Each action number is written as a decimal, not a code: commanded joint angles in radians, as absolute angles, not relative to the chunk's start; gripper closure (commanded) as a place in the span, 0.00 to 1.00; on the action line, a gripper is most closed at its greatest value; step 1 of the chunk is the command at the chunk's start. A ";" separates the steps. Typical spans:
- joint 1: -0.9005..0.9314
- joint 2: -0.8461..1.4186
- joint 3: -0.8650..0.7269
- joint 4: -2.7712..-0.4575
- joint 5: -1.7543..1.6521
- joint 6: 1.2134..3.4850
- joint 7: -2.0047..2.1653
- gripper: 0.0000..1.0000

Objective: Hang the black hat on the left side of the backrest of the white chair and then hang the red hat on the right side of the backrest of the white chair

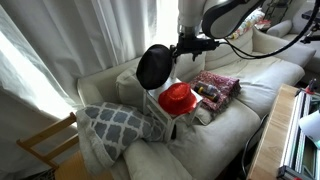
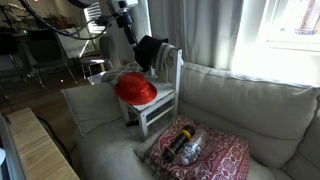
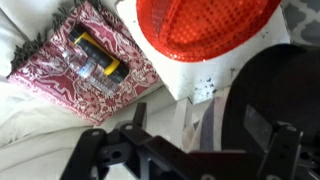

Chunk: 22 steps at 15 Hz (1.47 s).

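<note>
Black hat (image 1: 153,67) hangs just beside the fingers (image 1: 172,48) at the chair (image 2: 165,95) backrest; they do not clench it. It is already released.

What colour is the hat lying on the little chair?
Bright red. The red hat shows clearest in the wrist view.

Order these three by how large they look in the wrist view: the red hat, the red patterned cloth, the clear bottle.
1. red patterned cloth: largest visible area.
2. red hat: somewhat smaller, but the top edge cuts it off, so ranks 1 and 2 are unsure.
3. clear bottle: clearly smallest.
</note>
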State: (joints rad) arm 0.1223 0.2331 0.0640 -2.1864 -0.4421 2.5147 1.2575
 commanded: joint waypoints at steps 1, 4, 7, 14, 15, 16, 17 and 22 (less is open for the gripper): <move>0.045 0.300 0.115 -2.196 -0.191 2.514 1.053 0.00; 0.021 0.335 0.127 -2.197 0.053 2.502 0.864 0.00; 0.018 0.365 0.117 -2.203 0.228 2.469 0.731 0.00; 0.013 0.415 0.128 -2.226 0.513 2.532 0.548 0.00; 0.013 0.423 0.130 -2.229 0.555 2.555 0.526 0.00; 0.008 0.428 0.136 -2.229 0.602 2.570 0.498 0.00; 0.010 0.434 0.135 -2.232 0.630 2.588 0.479 0.00; 0.046 0.439 0.098 -2.219 0.641 2.605 0.496 0.00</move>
